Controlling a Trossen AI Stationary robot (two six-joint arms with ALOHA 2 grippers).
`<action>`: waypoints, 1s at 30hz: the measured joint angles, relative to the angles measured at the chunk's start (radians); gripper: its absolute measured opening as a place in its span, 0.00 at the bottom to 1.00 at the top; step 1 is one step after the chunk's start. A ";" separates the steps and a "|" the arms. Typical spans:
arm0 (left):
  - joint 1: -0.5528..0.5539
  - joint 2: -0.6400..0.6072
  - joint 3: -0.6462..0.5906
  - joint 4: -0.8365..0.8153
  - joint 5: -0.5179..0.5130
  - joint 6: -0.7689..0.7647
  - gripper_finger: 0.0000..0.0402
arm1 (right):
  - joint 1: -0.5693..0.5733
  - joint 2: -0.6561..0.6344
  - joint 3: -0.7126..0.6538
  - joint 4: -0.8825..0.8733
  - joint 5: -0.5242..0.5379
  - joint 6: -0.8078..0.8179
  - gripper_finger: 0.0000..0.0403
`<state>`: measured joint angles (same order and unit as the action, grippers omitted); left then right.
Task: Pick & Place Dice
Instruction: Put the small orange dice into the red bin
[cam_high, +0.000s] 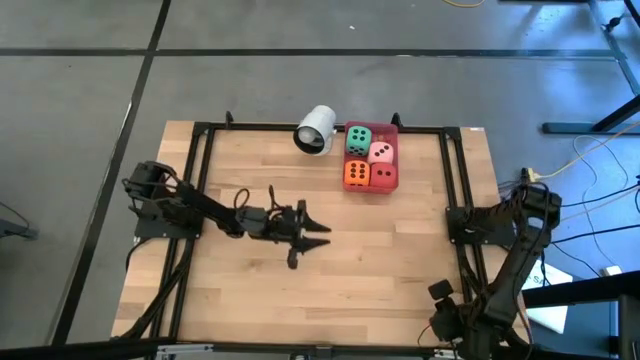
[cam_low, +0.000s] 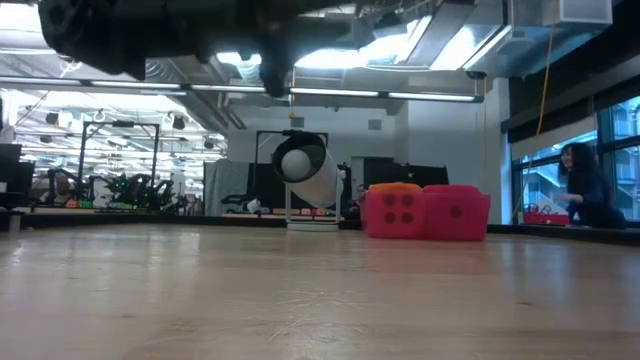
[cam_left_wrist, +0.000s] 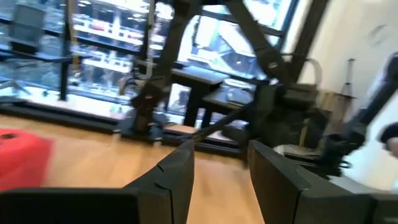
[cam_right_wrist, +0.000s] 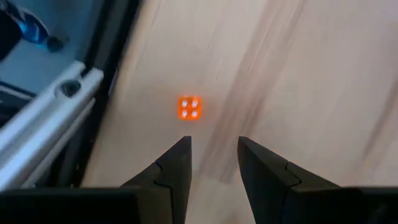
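Reaching over the tabletop's middle, the left gripper (cam_high: 318, 236) hangs above the wood with its fingers apart and nothing between them. Farther right, at the far edge, a white lamp-like cylinder sits tilted on a stand just beside the red tray (cam_high: 389, 126). Four big dice sit packed in the tray: green die (cam_high: 357, 139), pink die (cam_high: 381, 152), orange die (cam_high: 355, 174), red die (cam_high: 383, 176). Reaching down near a small orange die on the wood, the right gripper (cam_right_wrist: 212, 160) is empty, fingers apart.

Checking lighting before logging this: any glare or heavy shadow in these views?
High view: even light, no glare on the dice. Low view: ceiling lights glare, and the left arm overhead shows as a dark silhouette. Left wrist view: bright background beyond the left gripper.
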<state>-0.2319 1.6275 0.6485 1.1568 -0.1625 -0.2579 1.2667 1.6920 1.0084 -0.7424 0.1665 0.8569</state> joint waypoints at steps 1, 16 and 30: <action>-0.016 0.009 0.015 0.000 0.000 0.000 0.36 | 0.000 0.012 0.001 0.000 -0.012 0.004 0.33; -0.156 0.029 0.073 -0.001 -0.086 0.078 0.36 | 0.010 0.115 0.120 -0.001 0.053 -0.088 0.33; -0.167 0.029 0.073 -0.006 -0.084 0.063 0.36 | -0.011 0.138 0.121 -0.021 0.003 -0.096 0.33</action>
<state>-0.3988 1.6569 0.7216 1.1508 -0.2461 -0.1947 1.2555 1.8301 1.1297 -0.7633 0.1693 0.7614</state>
